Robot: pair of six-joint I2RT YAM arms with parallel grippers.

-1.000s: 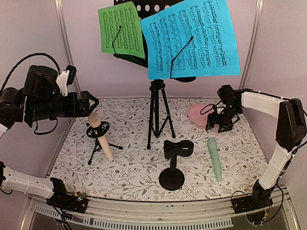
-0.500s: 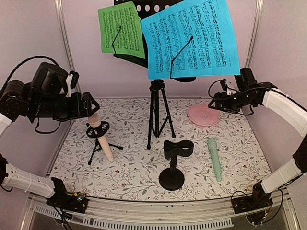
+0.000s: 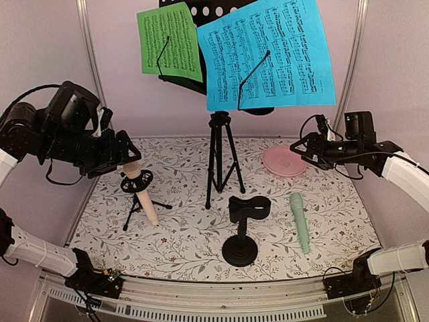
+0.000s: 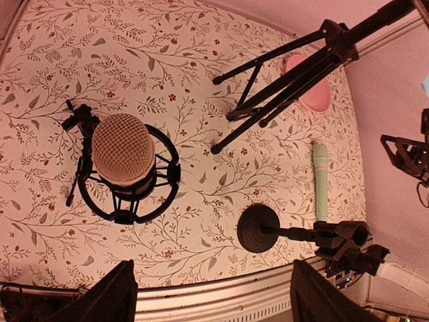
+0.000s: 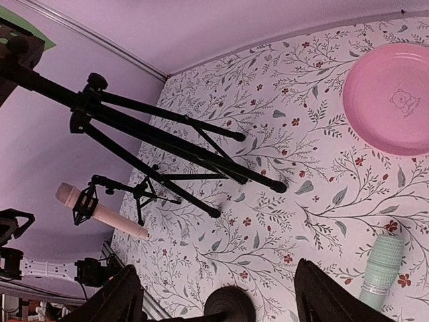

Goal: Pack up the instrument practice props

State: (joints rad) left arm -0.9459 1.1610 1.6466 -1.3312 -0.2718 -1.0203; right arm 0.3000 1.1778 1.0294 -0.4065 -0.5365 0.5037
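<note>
L gripper (image 3: 123,153) hovers over the beige mic (image 4: 123,149), jaws apart, nothing held. The mic sits tilted in its tripod holder (image 3: 137,180), far left of the table (image 3: 188,251).

R gripper (image 3: 299,149) hangs by the plate (image 3: 281,162), jaws apart, empty.

Likely step: lift the beige mic out. Rec.: centre jaws on the body below the head, then pull along the mic's tilt, since a light holder may tip.

Mint mic (image 3: 299,223) lies flat at right. 2nd holder (image 3: 242,231) is empty. Pages (image 3: 268,54) are on the stand (image 3: 221,157). The plate holds nothing. No case in view.
</note>
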